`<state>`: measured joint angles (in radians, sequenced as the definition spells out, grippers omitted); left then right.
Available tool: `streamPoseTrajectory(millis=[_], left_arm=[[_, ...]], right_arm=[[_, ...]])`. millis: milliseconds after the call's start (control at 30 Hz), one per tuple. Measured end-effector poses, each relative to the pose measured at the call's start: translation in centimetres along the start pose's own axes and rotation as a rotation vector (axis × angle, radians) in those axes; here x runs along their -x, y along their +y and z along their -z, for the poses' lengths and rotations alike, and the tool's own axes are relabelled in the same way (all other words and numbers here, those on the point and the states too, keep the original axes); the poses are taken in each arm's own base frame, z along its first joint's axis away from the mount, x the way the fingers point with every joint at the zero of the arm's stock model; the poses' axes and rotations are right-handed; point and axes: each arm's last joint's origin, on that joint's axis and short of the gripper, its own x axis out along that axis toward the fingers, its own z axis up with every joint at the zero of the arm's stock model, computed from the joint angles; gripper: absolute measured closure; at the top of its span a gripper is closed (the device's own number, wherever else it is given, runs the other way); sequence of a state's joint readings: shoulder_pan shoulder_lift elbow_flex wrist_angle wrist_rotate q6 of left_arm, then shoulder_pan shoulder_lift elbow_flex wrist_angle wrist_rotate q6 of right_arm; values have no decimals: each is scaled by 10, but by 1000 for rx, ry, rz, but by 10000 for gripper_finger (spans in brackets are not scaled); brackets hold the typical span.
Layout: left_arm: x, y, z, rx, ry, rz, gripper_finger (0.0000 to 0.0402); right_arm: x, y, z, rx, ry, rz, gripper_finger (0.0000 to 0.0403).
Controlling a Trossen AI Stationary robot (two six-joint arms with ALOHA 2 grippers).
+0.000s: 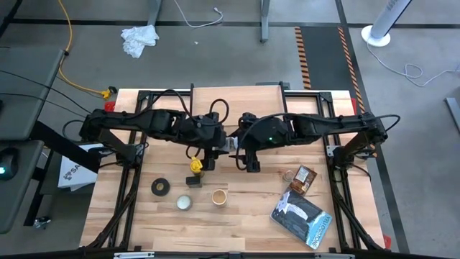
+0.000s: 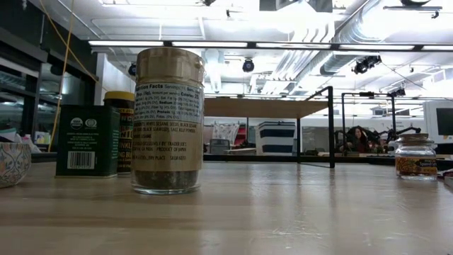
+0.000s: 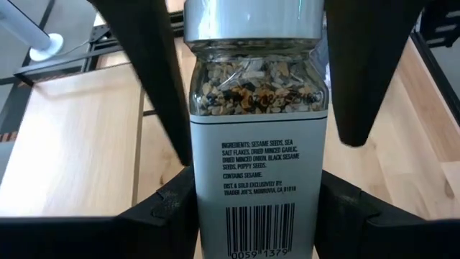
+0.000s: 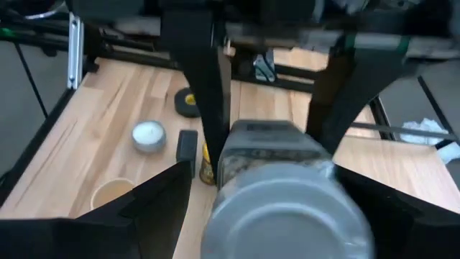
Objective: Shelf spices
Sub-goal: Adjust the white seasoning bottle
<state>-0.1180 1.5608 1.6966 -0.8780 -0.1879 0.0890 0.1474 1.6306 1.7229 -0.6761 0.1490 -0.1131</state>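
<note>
Item: white-capped bottle (image 3: pixel 259 144) of mixed seeds, white label with barcode. Location: lifted off the table (image 1: pixel 144 223), just in front of the shelf (image 1: pixel 237 101), level with the middle of the shelf's front edge.

Left end effector (image 1: pixel 218 147): reached in from the shelf's left end and was closed on the white-capped bottle, one dark finger (image 3: pixel 154 79) against each side of the glass.

Right end effector (image 1: pixel 242 150): reached in from the shelf's right end and met the bottle's cap end (image 4: pixel 280 208). It only stood open around the bottle, without gripping it.

Yellow-lidded jar (image 1: pixel 195 165): upright on the table, in front of the shelf, just beyond the left end effector.

Tan-lidded jar (image 1: pixel 220 197): upright, farther out from the shelf than the yellow-lidded jar.

Black tape roll (image 1: pixel 160 187) and round tin (image 1: pixel 184 203): on the table, out in front, past the shelf's left end.

Brown packet (image 1: pixel 305 180), with a tiny jar (image 1: pixel 289 175) just beside it: in front of the shelf's right end.

Shelf top: light wood plank on black wire legs.
</note>
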Motion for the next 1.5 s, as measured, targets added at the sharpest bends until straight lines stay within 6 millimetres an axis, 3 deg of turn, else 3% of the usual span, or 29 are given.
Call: streamPoseTrajectory(millis=[200,433,600,733,867,933,1067,1233,1500], left_arm=[[-4,-1,-1,1,0,1,212],[-4,-1,0,1,4,-3,212],[0,-2,0,1,-5,14,212],[17,-4,-2,2,-30,-14,211],[55,0,3,15,-5,-71,118],[75,4,1,79,-46,-100,75],[97,3,13,155,13,-160,46],[136,4,31,290,-3,-222,50],[156,-10,53,371,58,-275,58]], right_arm=[[-2,0,2,22,24,4,126],[-2,-1,1,25,14,42,213],[0,-1,1,27,14,51,218],[6,-4,-2,32,-5,56,218],[18,-7,12,60,127,55,218],[19,-10,8,56,119,58,218],[21,-11,16,41,198,46,218],[-5,-7,21,13,239,-22,218],[-89,10,43,-23,433,-153,218]])
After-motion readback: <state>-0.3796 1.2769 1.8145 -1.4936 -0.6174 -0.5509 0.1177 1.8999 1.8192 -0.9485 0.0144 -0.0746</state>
